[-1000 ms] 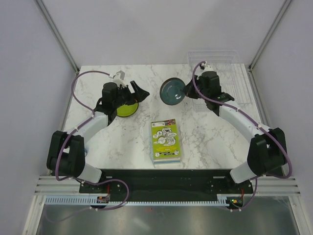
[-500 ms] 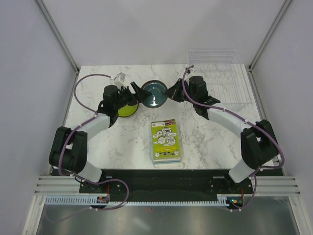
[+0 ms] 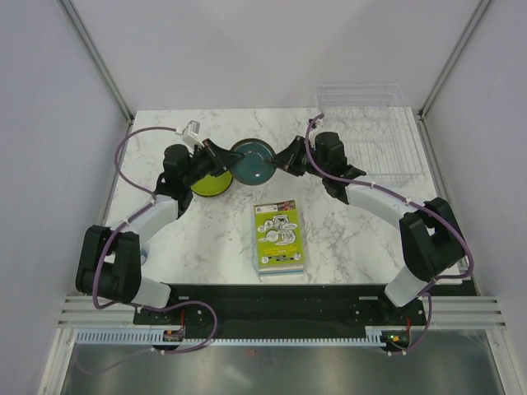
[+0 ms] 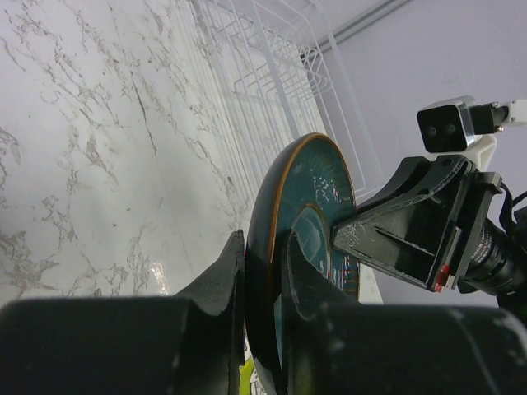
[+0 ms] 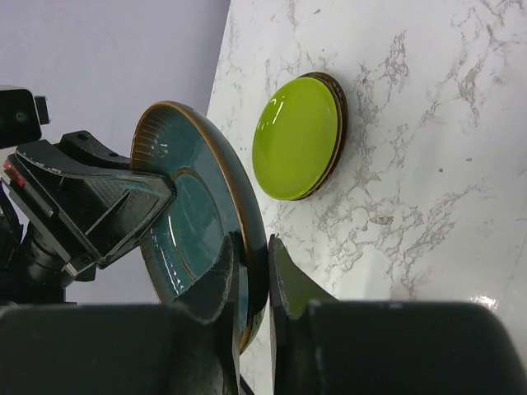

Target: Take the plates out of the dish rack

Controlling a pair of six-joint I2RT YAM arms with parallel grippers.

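- Handover is the step in hand, as I judge it: the teal plate (image 3: 252, 162) is held roughly level above the marble table (image 3: 362, 222), upper centre of the overhead view. It sits between both tools, well apart from the clear dish rack (image 3: 387, 140) at upper right.
- Your left gripper (image 4: 263, 271) is clamped on the plate's rim. Its wrist view shows one finger pressed against each face.
- Your right gripper (image 5: 247, 263) straddles the opposite rim with narrow jaws, and a sliver of dark shows between one finger and the plate. Whether it bites or merely straddles, I cannot tell.
- Confirm the left grip is firm before you spread the right jaws, then open them wide enough to clear the raised rim.
- Draw the right tool away along the plate's own plane, toward the right of the frame. That way no finger drags the glazed face and twists the plate.
- Hold the left wrist steady. A rim pinch on a glossy disc may pivot, so avoid fast turns.
- Lower the plate toward the lime-green plate (image 3: 209, 183) lying left of centre, just beside the left tool, and set it on or next to that one. Keep it level until you release.
- Writing: the lime-green book (image 3: 277, 237) at lower centre carries cartoon panels and print on its cover, all too small to read. No brand or label is legible on the plates, the rack or the grippers.
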